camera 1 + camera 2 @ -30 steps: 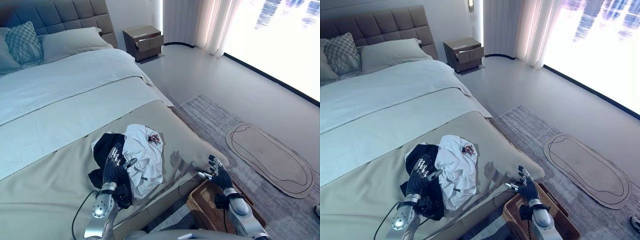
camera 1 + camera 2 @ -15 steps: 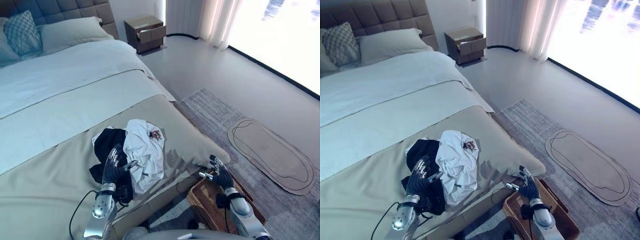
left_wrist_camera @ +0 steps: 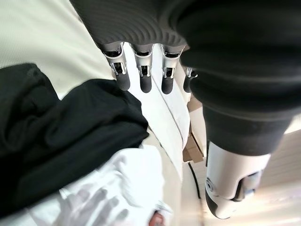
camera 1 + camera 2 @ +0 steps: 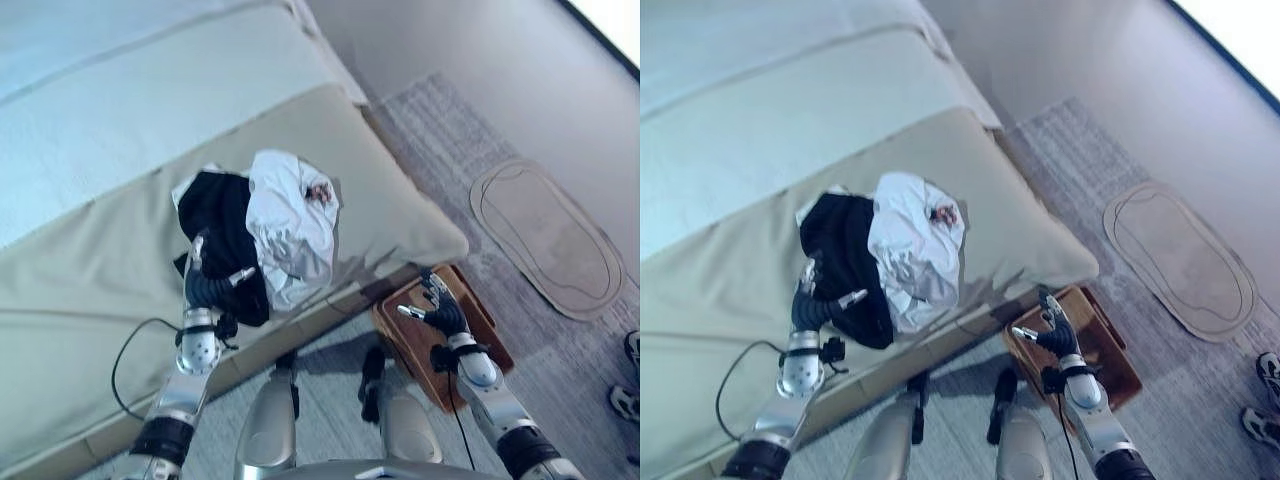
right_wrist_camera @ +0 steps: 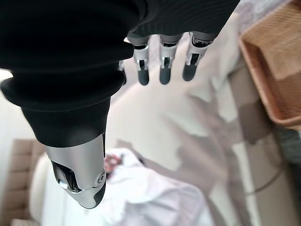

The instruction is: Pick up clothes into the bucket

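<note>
At frame centre we see the clothes, a white shirt over a black garment, on the bed. Our left hand, fingers straight, hovers above the black garment. Our right hand hovers spread above the basket, lower right. No writing is readable.

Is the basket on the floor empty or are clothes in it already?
Empty as far as visible: the basket shows bare weave; the white and black clothes lie on the bed.
</note>
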Controlling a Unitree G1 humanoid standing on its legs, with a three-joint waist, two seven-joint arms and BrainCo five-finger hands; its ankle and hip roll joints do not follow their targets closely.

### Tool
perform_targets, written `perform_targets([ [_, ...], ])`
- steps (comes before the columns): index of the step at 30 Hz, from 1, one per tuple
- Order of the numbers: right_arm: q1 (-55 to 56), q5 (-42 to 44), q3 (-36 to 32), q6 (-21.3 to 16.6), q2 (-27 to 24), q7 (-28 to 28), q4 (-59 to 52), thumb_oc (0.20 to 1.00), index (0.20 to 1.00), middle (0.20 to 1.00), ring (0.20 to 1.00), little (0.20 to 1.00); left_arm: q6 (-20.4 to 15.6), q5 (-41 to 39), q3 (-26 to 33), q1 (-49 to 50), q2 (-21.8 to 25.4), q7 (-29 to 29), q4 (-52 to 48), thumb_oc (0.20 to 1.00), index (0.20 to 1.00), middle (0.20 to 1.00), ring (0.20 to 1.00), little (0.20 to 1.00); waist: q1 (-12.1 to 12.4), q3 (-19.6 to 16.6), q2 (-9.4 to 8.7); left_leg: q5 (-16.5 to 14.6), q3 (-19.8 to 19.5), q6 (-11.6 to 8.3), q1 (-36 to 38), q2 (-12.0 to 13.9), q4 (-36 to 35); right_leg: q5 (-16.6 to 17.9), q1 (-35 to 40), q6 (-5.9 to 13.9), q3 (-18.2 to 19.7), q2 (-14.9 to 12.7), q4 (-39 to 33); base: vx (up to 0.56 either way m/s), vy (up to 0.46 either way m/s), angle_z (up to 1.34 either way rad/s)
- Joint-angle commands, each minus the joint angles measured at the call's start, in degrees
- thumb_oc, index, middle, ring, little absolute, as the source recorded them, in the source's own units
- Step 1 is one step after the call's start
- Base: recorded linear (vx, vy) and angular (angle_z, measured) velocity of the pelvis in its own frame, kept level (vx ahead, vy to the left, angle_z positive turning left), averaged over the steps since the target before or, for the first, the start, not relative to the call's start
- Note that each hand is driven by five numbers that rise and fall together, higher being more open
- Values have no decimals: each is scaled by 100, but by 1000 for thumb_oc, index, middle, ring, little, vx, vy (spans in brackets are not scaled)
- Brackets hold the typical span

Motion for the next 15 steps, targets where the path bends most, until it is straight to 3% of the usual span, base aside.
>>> perform_targets([
  [1,-156,-21,80,-433,-79,-190,-434,1000,1000,1000,1000,1000,68,570,318,-103,333,598,178,1000,1000,1000,1000,1000,-25,-122,-314,-707,101,211,-470,65,1052,641,-265,300,264,-437,-184,-60,26,11],
  [9,-627,118,258,-575,-178,-221,-580,1000,1000,1000,1000,1000,437,950,219,-1351,1097,1222,1082,1000,1000,1000,1000,1000,-174,118,-355,-964,2,249,-1565,7,1991,356,-1296,222,428,-467,716,-72,29,9],
  [15,-641,129,276,-644,-315,-116,-762,1000,1000,1000,1000,1000,960,1464,-9,-2175,1680,1473,1803,1000,1000,1000,1000,1000,-421,221,-406,-1047,-26,293,-2212,23,2418,322,-1967,219,505,-447,1084,-54,28,3],
])
